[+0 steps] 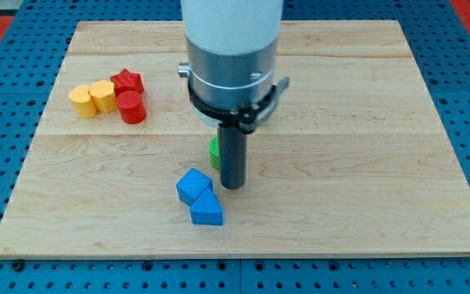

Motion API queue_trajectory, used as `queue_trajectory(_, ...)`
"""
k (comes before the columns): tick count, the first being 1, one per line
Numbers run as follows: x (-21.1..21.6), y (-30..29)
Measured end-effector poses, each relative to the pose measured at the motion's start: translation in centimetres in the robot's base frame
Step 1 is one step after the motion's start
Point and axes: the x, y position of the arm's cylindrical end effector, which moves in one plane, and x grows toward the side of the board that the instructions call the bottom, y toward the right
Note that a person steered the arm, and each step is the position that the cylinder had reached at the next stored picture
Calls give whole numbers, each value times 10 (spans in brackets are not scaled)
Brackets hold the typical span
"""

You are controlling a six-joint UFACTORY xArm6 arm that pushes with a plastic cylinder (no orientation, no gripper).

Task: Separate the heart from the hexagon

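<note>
My tip (232, 186), the lower end of the straight dark rod, is seen resting on the pale wooden desk (357, 147) near its middle; no fingers are fitted, so no spread or pinch can be told. A green block (215, 152), its shape mostly hidden, stands behind the rod, showing past its left edge. Just below-left, two blue blocks touch: a blue angular block (194, 186) and a blue wedge-like block (207, 209). Well apart at the view's upper left, a yellow hexagon-like block (82, 100), a yellow heart-like block (103, 95), a red star block (127, 82) and a red cylinder (131, 107) are clustered touching. The desk's right half lies bare to its edges
</note>
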Motion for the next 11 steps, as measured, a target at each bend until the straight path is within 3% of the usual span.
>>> queue_trajectory(3, -70, -26)
queue_trajectory(5, -45, -130)
queue_trajectory(7, -60, -267)
queue_trajectory(9, -102, -289)
queue_trajectory(10, -157, -289)
queue_trajectory(11, -177, -280)
